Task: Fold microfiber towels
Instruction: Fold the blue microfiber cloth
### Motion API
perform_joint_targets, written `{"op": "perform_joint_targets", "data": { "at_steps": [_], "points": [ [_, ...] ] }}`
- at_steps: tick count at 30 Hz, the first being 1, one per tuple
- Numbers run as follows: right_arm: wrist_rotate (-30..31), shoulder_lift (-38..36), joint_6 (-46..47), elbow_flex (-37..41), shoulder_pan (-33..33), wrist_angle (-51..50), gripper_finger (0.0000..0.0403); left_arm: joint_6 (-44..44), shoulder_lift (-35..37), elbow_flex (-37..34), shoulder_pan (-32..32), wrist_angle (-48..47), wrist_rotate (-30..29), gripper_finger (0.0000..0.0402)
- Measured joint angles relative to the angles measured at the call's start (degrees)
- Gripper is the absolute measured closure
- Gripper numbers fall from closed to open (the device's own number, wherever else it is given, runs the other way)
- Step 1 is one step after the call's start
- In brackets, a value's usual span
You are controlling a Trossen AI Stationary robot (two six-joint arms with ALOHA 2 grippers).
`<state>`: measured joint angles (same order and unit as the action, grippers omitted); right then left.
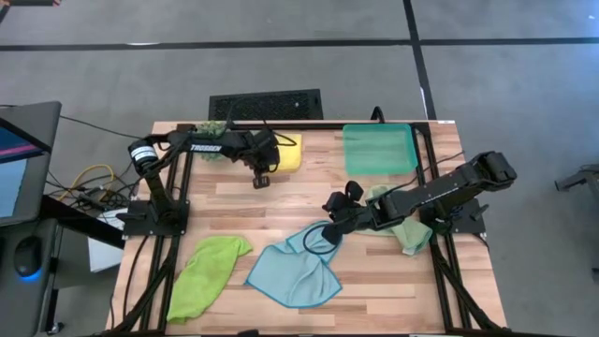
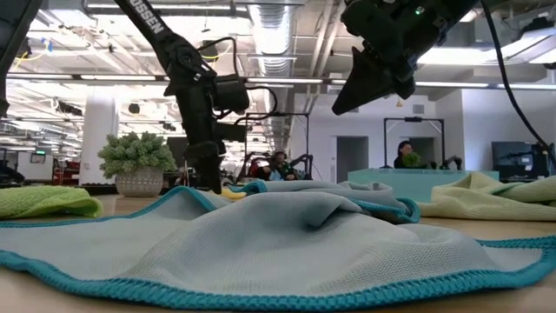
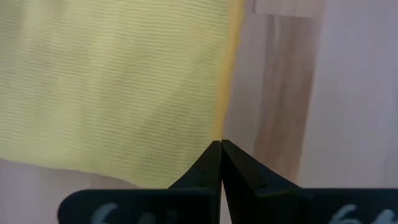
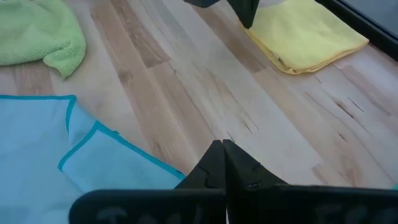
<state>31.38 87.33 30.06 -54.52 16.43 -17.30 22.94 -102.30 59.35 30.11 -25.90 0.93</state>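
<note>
The worktop [image 1: 281,201] is pale wood planks, standing on a grey floor [image 1: 505,84] crossed by dark lines. A dark floor grille [image 1: 265,105] lies just beyond its far edge. To one side sits a monitor [image 1: 19,159] on a dark stand, with yellow cables [image 1: 91,178] near it. In the low view, an open ceiling with ducts and strip lights [image 2: 261,35] spans a bright room with white columns [image 2: 97,126], and two people [image 2: 278,165] sit far behind.

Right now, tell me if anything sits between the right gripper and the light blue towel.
Nothing visible does. The right gripper, shut and empty, hangs directly above the light blue towel, with only air between them. The pale sage towel lies off to the side.
</note>
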Motion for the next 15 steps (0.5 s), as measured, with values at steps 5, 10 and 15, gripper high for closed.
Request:
{"op": "perform_joint_targets", "data": {
  "at_steps": [5, 10, 15],
  "points": [
    [-0.8, 0.0, 0.0, 0.0, 0.0, -0.4, 0.0396, 0.1, 0.1, 0.0, -0.9, -1.9, 0.2, 0.0401],
    [-5.4, 0.0, 0.7, 0.0, 0.1, -0.3, 0.0396, -2.3, 6.1, 0.0, -3.0, -9.2, 1.9, 0.0401],
    [-8.3, 0.0, 1.5, 0.0, 0.1, 0.2, 0.0396, -11.3, 19.8, -9.0, -10.1, -0.3, 9.0, 0.0401]
  ]
}}
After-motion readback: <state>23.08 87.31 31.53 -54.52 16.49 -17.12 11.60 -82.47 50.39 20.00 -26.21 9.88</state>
